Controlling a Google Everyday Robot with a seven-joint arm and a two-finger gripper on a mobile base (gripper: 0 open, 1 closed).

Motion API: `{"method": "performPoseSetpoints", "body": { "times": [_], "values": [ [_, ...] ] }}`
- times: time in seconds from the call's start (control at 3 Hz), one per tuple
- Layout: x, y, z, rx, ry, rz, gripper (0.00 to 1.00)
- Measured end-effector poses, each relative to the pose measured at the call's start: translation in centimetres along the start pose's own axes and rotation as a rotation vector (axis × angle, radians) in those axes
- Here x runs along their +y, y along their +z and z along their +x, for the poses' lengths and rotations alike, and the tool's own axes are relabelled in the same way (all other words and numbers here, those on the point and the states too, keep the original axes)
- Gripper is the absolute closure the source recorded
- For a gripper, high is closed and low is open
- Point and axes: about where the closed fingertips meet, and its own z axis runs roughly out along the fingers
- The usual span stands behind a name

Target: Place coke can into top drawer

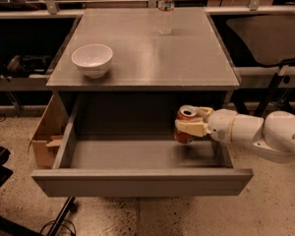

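Note:
The coke can (185, 130), red-orange with a silver top, is upright in my gripper (191, 126), which is shut on it. The white arm reaches in from the right. The can hangs over the right part of the open top drawer (142, 181), a little above its grey floor and below the cabinet top's front edge. The drawer is pulled out toward the camera and holds nothing else that shows.
On the grey cabinet top (187, 58) stand a white bowl (92, 59) at the left and a clear water bottle (165, 9) at the back. A brown cardboard box (43, 132) sits on the floor left of the drawer. A dark chair (270, 38) is at the right.

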Motion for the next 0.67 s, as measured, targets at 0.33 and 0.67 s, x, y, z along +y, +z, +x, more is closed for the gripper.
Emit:
{"method": "performPoseSetpoints", "body": {
  "times": [0.33, 0.67],
  "values": [
    [1.42, -0.82, 1.65, -0.026, 0.006, -0.014, 1.00],
    [1.97, -0.74, 2.56, -0.025, 0.025, -0.031, 1.00]
  ]
}}
